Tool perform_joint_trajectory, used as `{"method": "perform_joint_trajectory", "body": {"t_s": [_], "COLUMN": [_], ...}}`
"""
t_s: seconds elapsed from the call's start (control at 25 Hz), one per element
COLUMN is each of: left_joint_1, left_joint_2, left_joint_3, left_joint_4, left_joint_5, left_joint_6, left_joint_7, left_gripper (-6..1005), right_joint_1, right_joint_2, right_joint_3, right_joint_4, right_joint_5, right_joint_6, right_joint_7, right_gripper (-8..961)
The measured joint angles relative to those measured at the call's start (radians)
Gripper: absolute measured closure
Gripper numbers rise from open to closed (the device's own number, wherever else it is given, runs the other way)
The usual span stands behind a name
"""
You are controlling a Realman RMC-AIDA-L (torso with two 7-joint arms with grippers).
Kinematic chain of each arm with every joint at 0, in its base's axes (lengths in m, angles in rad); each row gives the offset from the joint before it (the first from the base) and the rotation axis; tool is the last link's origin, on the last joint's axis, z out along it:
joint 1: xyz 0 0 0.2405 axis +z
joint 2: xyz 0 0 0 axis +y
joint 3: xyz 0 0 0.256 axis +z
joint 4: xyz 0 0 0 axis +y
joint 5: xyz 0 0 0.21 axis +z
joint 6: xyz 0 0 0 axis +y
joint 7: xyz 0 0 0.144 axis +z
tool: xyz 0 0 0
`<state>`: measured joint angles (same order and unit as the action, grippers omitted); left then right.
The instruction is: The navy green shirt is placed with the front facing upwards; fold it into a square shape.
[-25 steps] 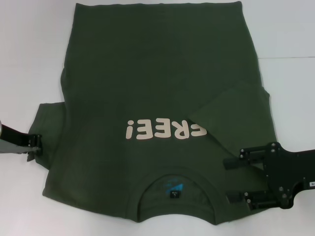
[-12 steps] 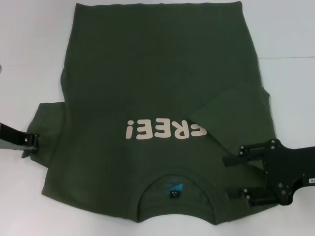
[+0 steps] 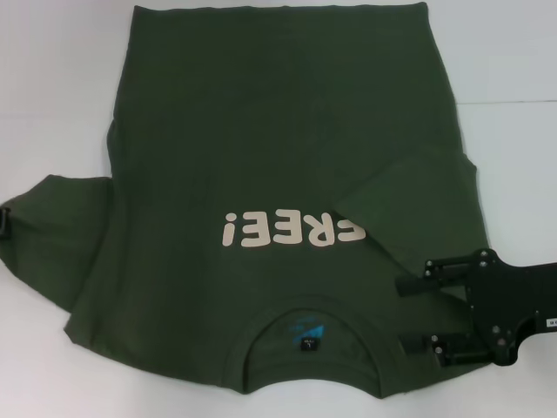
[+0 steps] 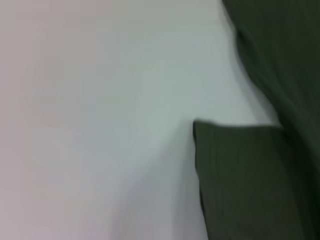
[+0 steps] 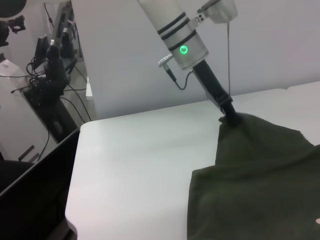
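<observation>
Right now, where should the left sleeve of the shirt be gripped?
Probably at the outer hem of the left sleeve of the navy green shirt, coming from the robot's left; it lies spread flat past the body, and the left gripper is already there.

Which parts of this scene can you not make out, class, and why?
- Left gripper: head view, cut by the edge; fingers unseen.
- Lettering on the shirt: first letter under the folded sleeve.
- Collar label: too small to read.
- Right gripper: absent from right wrist view.
</observation>
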<state>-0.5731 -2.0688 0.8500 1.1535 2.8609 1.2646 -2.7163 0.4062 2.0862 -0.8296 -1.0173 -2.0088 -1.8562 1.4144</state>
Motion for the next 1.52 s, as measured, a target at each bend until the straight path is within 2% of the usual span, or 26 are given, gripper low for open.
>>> {"method": "perform_joint_trajectory", "body": {"t_s": [0.2, 0.64, 0.84, 0.96, 1.24, 1.36, 1.52], "left_joint_1": [0.004, 0.007, -0.006, -0.03, -0.079, -0.118, -0.165], "left_joint_2": [0.007, 0.01, 0.007, -0.008, -0.064, -0.081, -0.091], "left_joint_3": [-0.032, -0.035, -0.036, -0.036, -0.021, -0.011, -0.006], "left_joint_4": [0.016, 0.054, 0.071, 0.094, 0.15, 0.123, 0.051], "left_joint_5": [0.0, 0.0, -0.003, -0.018, -0.108, -0.119, -0.12], "left_joint_6": [-0.02, -0.038, 0.029, 0.096, 0.163, 0.162, 0.124], "left_joint_7": [0.017, 0.034, 0.031, 0.023, 0.03, 0.031, 0.032], "left_gripper": [943, 945, 945, 945, 946, 946, 946], "right_joint_1": [0.002, 0.008, 0.008, 0.008, 0.012, 0.011, 0.009], "right_joint_2": [0.001, 0.003, 0.002, 0.002, 0.001, 0.002, 0.002], "right_joint_3": [0.001, 0.001, -0.004, -0.005, -0.005, -0.003, -0.002], "right_joint_4": [0.016, 0.042, 0.046, 0.048, 0.062, 0.069, 0.072], "right_joint_5": [0.0, -0.001, -0.001, -0.002, -0.002, -0.002, -0.002], "right_joint_6": [0.005, 0.021, 0.037, 0.042, 0.046, 0.046, 0.051], "right_joint_7": [0.0, -0.002, -0.003, -0.005, -0.009, -0.009, -0.012], "right_gripper": [285, 285, 285, 285, 284, 285, 286]}}
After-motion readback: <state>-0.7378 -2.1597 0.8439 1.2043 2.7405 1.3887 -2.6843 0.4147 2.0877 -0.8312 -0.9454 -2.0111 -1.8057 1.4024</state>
